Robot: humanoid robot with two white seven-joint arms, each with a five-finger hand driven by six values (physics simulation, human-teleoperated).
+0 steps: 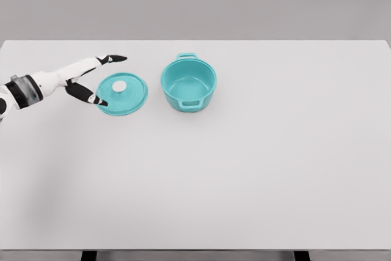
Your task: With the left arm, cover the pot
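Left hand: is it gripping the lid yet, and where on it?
Nothing is held. The left hand is open beside the lid, fingers spread at its left rim; the knob is untouched.

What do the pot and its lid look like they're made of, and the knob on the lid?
Pot: likely enamelled metal or cast iron, judging by its even teal coat and soft sheen, though a render leaves it open.
Lid: same teal finish, so probably the same material.
Knob: white, matte; plastic or ceramic, cannot tell.
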